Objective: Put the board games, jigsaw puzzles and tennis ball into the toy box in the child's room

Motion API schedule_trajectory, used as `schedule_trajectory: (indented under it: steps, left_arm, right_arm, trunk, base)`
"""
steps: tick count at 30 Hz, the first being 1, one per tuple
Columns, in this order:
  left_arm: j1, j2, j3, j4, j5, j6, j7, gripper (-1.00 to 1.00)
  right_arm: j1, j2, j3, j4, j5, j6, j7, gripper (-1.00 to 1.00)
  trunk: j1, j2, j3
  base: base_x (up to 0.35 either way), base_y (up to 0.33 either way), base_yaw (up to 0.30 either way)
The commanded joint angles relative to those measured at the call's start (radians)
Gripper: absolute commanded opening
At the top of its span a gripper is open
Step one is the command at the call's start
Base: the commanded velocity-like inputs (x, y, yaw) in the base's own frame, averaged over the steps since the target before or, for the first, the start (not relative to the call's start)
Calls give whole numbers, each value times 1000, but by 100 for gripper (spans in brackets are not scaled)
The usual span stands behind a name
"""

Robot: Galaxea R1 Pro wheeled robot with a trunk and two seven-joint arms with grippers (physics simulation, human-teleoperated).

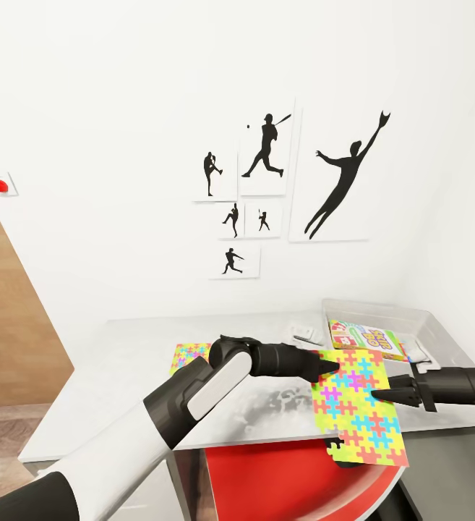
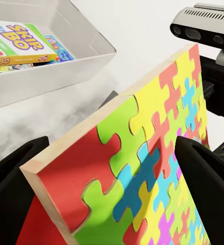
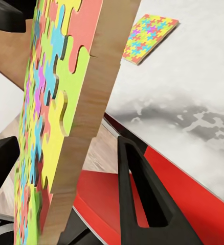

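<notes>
A colourful jigsaw puzzle (image 1: 360, 412) (image 2: 142, 153) (image 3: 56, 102) hangs tilted in the air over the front edge of the grey table (image 1: 121, 376) (image 3: 194, 92). My left gripper (image 1: 330, 365) (image 2: 111, 143) is shut on its upper left part. At the puzzle's right edge my right gripper (image 1: 376, 394) (image 3: 66, 140) is open, its fingers astride the board with a gap on one side. A second jigsaw puzzle (image 1: 190, 356) (image 3: 150, 35) lies flat on the table. The grey toy box (image 1: 382, 307) (image 2: 50, 76) at the back right holds a SKIP-BO board game (image 1: 367, 339) (image 2: 25, 43).
A red chair (image 1: 280, 477) (image 3: 194, 178) stands under the table's front edge, below the held puzzle. A small white flat thing (image 1: 306, 334) lies beside the toy box. White wall with baseball silhouettes (image 1: 266, 152) behind; a wooden door (image 1: 13, 325) at the left.
</notes>
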Motion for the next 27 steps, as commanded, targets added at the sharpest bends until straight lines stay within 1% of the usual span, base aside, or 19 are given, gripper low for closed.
schedule_trajectory:
  steps: [1, 11, 12, 27]
  left_arm:
    - [-1, 0, 1, 0, 10, 4, -3, -100]
    - [-1, -1, 1, 0, 8, 4, -2, -100]
    - [-1, -1, 1, 0, 8, 4, -2, 100]
    - [0, -1, 2, 0, 8, 4, -2, 100]
  right_arm:
    - [-1, 0, 1, 0, -1, 8, 0, -100]
    - [-1, 0, 5, 0, -1, 8, 0, -100]
    - [-1, 0, 6, 0, -1, 8, 0, -100]
    - [-1, 0, 6, 0, -1, 8, 0, -100]
  trunk:
    - [1, -2, -2]
    - [1, -2, -2]
    - [1, -2, -2]
    - [1, -2, -2]
  base:
    - [0, 0, 0]
    - [0, 0, 0]
    - [0, 0, 0]
    - [0, 0, 0]
